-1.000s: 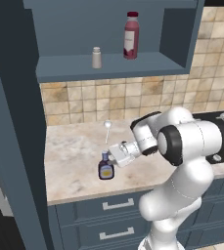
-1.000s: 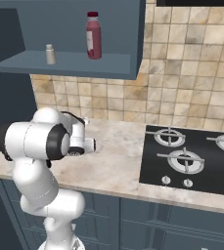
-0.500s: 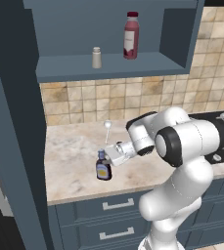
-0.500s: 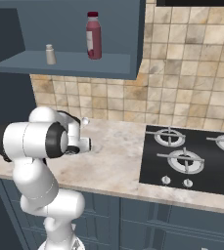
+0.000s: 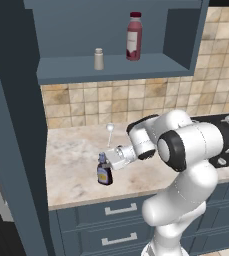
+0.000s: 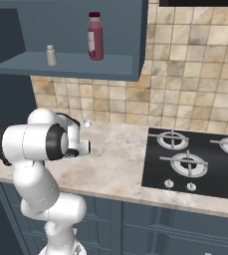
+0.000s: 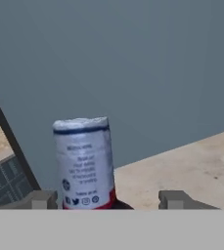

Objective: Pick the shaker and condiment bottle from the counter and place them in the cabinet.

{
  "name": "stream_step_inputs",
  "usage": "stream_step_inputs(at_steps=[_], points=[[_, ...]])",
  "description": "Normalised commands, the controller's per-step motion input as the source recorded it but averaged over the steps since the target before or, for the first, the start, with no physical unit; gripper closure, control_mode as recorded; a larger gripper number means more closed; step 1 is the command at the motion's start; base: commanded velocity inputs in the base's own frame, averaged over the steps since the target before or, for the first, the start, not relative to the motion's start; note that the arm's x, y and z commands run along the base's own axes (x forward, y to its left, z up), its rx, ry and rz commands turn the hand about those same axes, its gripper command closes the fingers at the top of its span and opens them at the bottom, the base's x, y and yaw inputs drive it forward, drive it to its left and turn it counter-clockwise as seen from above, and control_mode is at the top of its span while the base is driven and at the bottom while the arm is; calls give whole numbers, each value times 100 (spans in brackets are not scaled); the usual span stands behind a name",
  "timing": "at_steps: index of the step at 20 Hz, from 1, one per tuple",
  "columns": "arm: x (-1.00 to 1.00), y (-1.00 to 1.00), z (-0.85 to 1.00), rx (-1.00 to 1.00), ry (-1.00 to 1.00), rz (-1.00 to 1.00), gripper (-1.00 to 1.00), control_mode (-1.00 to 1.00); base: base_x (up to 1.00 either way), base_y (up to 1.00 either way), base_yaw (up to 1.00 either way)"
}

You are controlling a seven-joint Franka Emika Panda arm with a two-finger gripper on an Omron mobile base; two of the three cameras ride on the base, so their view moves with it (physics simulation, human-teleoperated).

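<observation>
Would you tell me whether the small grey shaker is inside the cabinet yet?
Yes: the small grey shaker stands upright on the blue-grey cabinet's shelf.

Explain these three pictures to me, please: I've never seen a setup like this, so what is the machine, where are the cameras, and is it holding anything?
This is a rendered kitchen. The machine is a white robot arm with dark joints, ending in a two-finger gripper. Two pictures come from cameras on its base, behind the arm to its left and right; the third looks along the gripper itself.

On the beige marbled stone counter stands a small dark brown condiment bottle with a blue cap and yellow label. The gripper sits at the bottle's neck. In the hand view the bottle's top rises between the two dark fingertips, with a gap at the right finger, so the jaws look open and nothing is lifted.

Above, in the open blue-grey wall cabinet, a small grey shaker and a taller red bottle with a white label stand on the shelf. A black gas stove lies to the right.
</observation>
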Motion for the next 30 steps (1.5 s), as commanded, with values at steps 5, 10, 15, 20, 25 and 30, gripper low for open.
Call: stream_step_inputs(at_steps=[5, 10, 15, 20, 25, 30], points=[[-4, 4, 21, 0, 0, -4, 100, -100, 0, 0, 0], [-37, 3, 88, 0, -5, -5, 100, -100, 0, 0, 0], [-58, 2, 100, 0, -2, -4, 100, -100, 0, 0, 0], [-67, -2, 100, 0, 0, -4, 100, -100, 0, 0, 0], [-49, -1, 100, -2, -3, -2, 100, -100, 0, 0, 0], [-21, -3, 100, -1, -7, -8, 100, -100, 0, 0, 0]])
